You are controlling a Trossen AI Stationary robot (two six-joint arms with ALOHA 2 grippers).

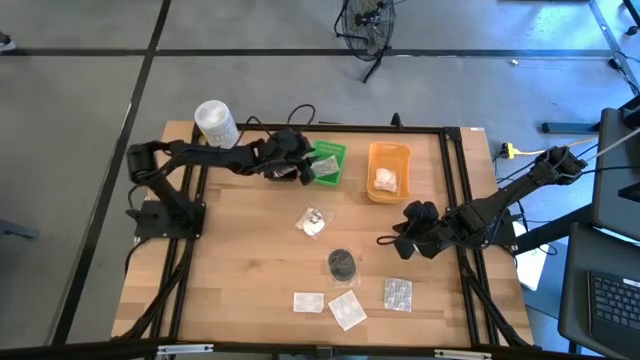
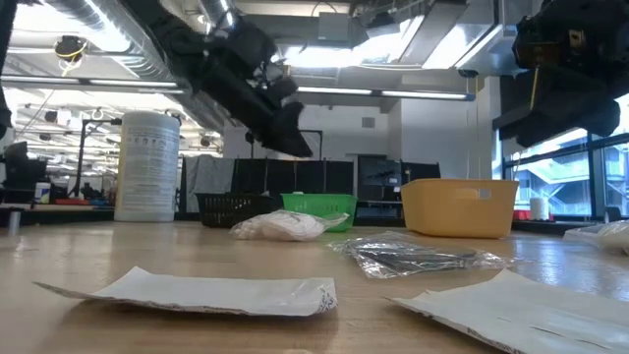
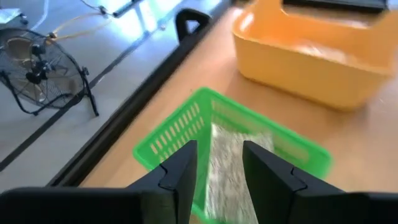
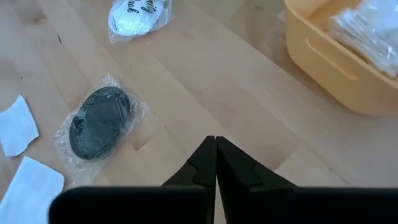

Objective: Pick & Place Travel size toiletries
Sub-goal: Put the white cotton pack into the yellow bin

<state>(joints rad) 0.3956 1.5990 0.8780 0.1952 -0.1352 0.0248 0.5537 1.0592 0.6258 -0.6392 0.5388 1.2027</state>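
Observation:
My left gripper (image 1: pixel 306 168) is open and empty, above the green tray (image 3: pixel 180 124); a flat silvery sachet (image 3: pixel 233 158) lies in that tray, seen between the fingers. My right gripper (image 4: pixel 216 147) is shut and empty, over bare table (image 1: pixel 385 240) right of the loose items. On the table lie a white clear-wrapped bundle (image 1: pixel 313 220), a black round pad in clear wrap (image 1: pixel 341 263), two white sachets (image 1: pixel 308 301) (image 1: pixel 347 308) and a blister pack (image 1: pixel 397 293). Another white bundle (image 1: pixel 385 180) lies in the orange tray (image 1: pixel 388 152).
A tall white tub (image 1: pixel 215 122) stands at the table's far left. A black tray (image 2: pixel 236 206) sits beside the green one. The orange tray (image 4: pixel 336 68) is just beyond my right gripper. Bare wood lies on the table's left half (image 1: pixel 240 260).

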